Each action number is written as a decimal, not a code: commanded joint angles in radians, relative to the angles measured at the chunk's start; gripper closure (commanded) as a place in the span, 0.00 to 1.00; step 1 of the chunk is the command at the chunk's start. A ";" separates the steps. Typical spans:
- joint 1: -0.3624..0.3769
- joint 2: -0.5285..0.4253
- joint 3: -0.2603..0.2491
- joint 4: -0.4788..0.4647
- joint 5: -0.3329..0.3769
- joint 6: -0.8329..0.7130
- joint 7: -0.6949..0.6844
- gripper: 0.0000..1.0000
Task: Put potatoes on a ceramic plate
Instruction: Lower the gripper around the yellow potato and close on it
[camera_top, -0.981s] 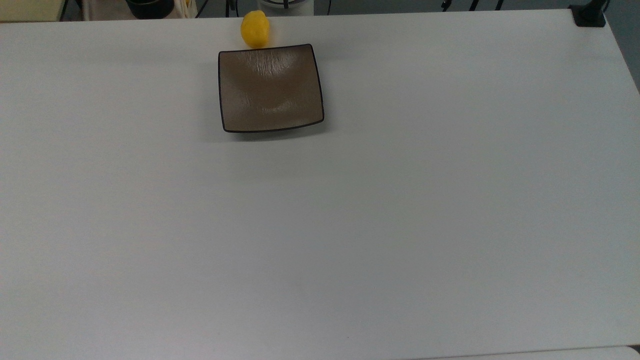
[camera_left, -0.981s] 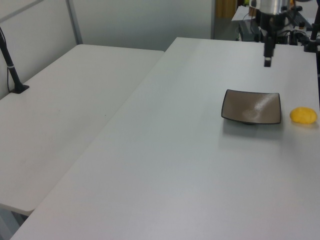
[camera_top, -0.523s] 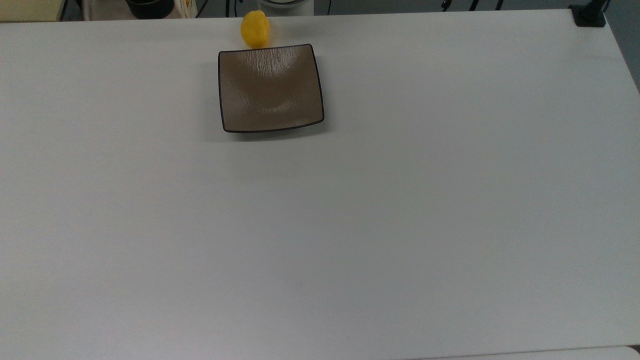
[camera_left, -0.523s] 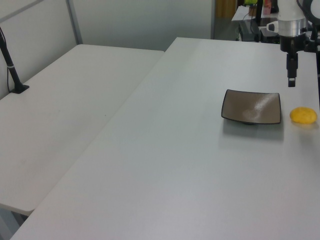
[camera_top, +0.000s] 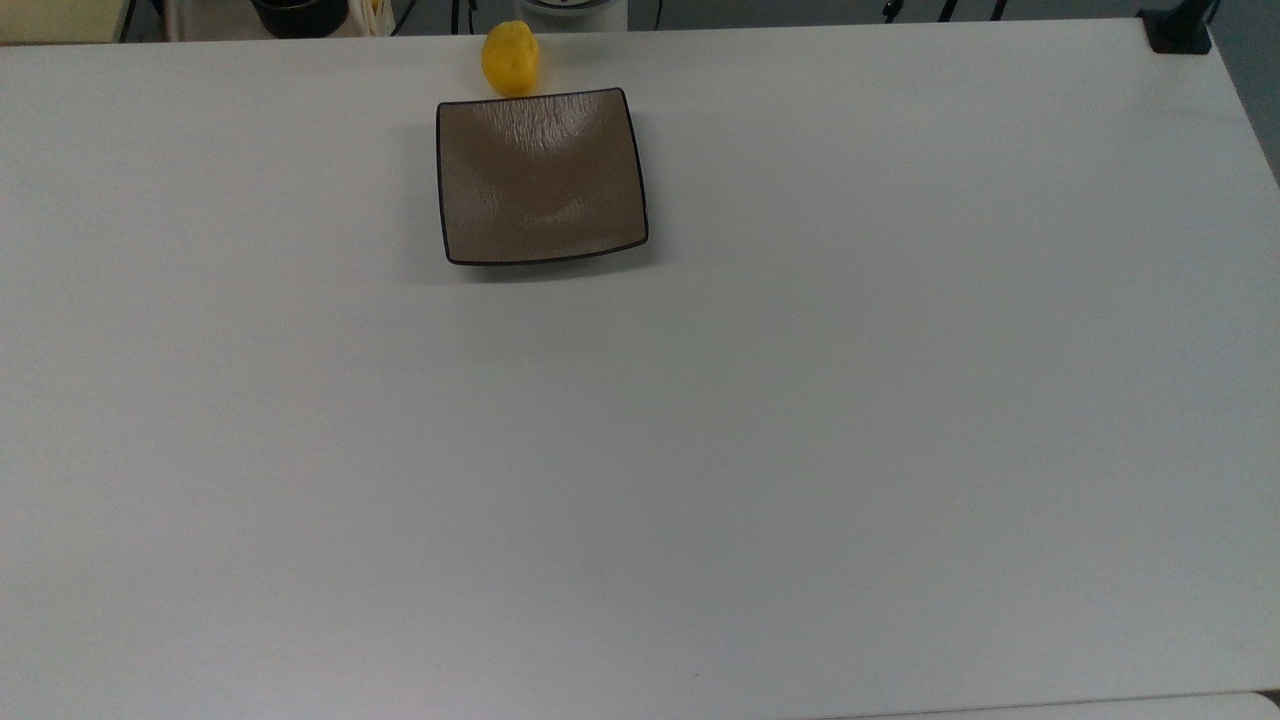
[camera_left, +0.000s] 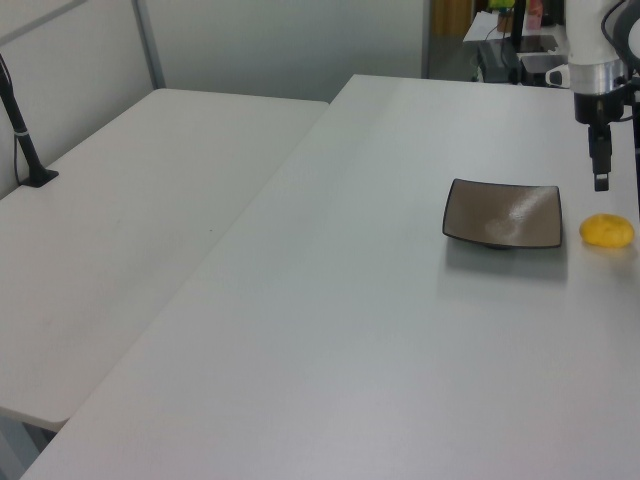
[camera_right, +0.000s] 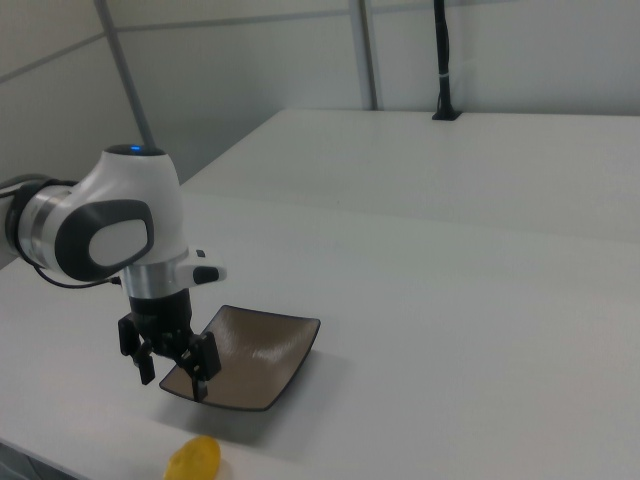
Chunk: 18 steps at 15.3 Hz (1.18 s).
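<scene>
Item count: 1 potato (camera_top: 510, 59), 1 ceramic plate (camera_top: 541, 176), 1 gripper (camera_right: 173, 369), all on or above 1 white desk (camera_top: 800, 450).

The potato lies on the desk just beside the ceramic plate, apart from its dark rim: above the plate's upper edge in the top view, to the plate's right in the left view (camera_left: 607, 231), and in front of the plate's near corner in the right view (camera_right: 194, 460). The ceramic plate carries nothing.

The gripper hangs in the air, fingers pointing down and spread apart with nothing between them. In the left view it (camera_left: 600, 180) sits above the potato.

Change from 0.5 s ago: in the left view the gripper has shifted lower and toward the left view's right, closer to the potato. The potato and the ceramic plate have not moved.
</scene>
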 joint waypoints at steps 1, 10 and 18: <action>0.000 -0.011 -0.003 -0.109 -0.016 0.115 -0.021 0.00; -0.012 0.041 -0.003 -0.159 -0.061 0.175 -0.029 0.00; -0.017 0.098 -0.010 -0.173 -0.085 0.226 -0.031 0.00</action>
